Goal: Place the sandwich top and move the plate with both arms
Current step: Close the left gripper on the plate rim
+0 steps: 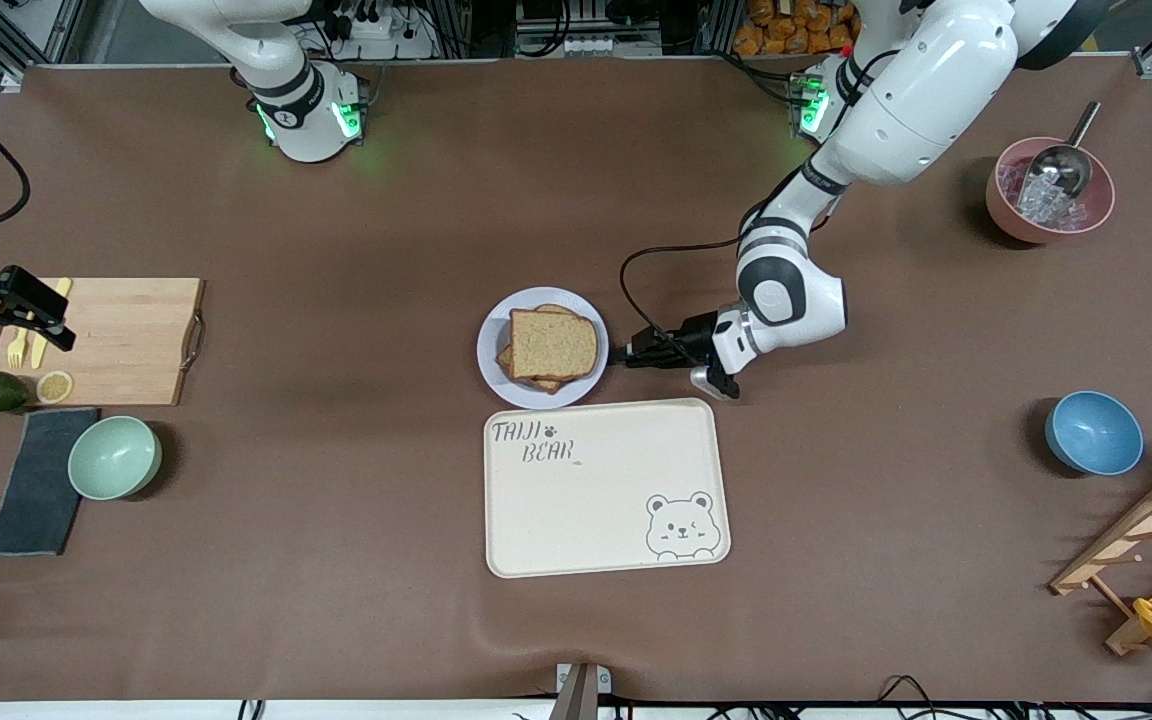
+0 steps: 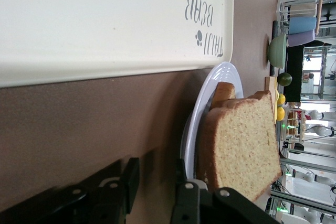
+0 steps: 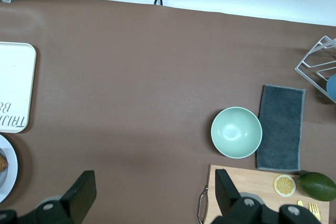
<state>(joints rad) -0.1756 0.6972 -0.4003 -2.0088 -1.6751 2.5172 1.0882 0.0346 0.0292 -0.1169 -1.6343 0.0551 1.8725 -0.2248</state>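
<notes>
on the plate (image 1: 492, 340), just above the bear tray (image 1: 606, 487) in the front view, the sandwich top (image 1: 553, 343) already sits on the stack, so the bread part looks done. left gripper (image 1: 629, 356) is low at the plate's rim on the left arm's side, fingers (image 2: 187, 203) narrowing around the edge but not clearly clamped yet, probably lining up to carry it. right gripper (image 1: 31, 318) waits wide open over the cutting board (image 1: 126, 340). brown mat, green bowl (image 3: 236, 132) and grey cloth (image 3: 280, 127) nearby, lab racks around.
</notes>
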